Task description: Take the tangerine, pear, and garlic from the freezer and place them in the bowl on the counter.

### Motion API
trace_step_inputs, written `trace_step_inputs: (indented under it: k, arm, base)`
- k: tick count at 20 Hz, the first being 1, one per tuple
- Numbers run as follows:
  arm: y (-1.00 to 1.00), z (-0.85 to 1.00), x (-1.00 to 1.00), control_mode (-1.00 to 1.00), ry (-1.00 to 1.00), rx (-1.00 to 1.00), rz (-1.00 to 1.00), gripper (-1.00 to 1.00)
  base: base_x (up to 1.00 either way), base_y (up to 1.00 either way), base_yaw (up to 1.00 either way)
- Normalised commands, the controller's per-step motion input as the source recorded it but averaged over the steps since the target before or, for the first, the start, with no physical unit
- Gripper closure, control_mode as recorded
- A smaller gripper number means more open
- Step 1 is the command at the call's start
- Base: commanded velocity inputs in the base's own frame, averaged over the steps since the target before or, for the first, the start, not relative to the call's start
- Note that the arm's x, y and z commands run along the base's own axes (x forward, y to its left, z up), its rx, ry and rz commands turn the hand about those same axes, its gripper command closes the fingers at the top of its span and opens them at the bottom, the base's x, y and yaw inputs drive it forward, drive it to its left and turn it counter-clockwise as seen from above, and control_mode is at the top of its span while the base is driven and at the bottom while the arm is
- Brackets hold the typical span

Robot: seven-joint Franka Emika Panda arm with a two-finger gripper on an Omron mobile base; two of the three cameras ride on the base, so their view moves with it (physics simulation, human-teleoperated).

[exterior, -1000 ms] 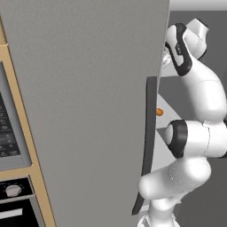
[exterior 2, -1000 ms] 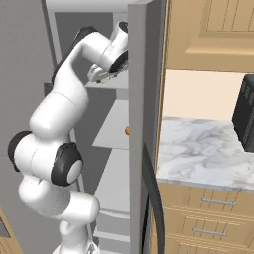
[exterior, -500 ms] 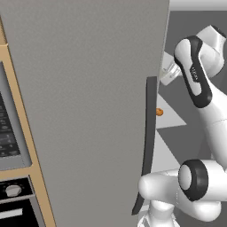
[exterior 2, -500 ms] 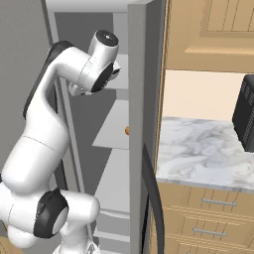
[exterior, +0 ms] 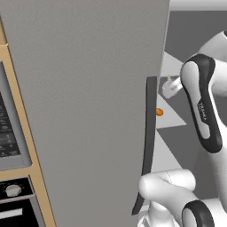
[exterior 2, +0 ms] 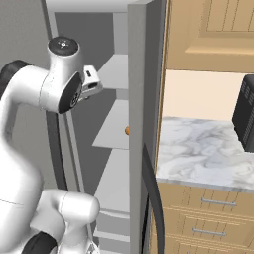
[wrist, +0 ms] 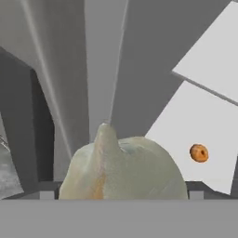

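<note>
Right up against the hand camera sits the pale garlic bulb (wrist: 123, 169), held between the widely spread jaws of the two-finger gripper (wrist: 122, 195); its long axis runs away from the hand, its narrow neck pointing into the tall plain grey freezer (exterior: 88, 111). The fingertips are mostly hidden behind the bulb. Beyond the garlic, the tiny round orange tangerine (wrist: 199, 153) rests near the front edge of a pale freezer shelf (wrist: 195, 121).

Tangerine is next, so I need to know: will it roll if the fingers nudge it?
Probably. The tangerine is round and lies loose on a flat shelf, so a sideways nudge could roll it. It looks small, so likely light and easily knocked.
</note>
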Motion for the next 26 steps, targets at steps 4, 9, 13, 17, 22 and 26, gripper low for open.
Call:
trace_step_inputs:
  k: [4, 9, 13, 17, 22, 26]
  arm:
    - [0.02, -0.06, -0.6, -1.0, 0.0, 0.01, -0.38, 1.0]
    - [0.0, -0.04, -0.56, -1.0, 0.07, 0.09, -0.3, 1.0]
    - [0.0, -0.22, -0.47, -1.0, 0.09, 0.07, -0.28, 1.0]
    - [0.08, -0.24, -0.32, -1.0, 0.0, 0.02, -0.16, 1.0]
    - [0.12, -0.23, -0.09, -1.0, -0.01, 0.0, 0.0, 1.0]
    - [0.04, -0.14, -0.04, 1.0, 0.0, 0.0, 0.0, 1.0]
  base:
    - [0.0, 0.0, 0.0]
    - [0.0, 0.0, 0.0]
    - [0.0, 0.0, 0.0]
    - [0.0, 0.0, 0.0]
    - [0.0, 0.0, 0.0]
    - [-0.49, 0.15, -0.01]
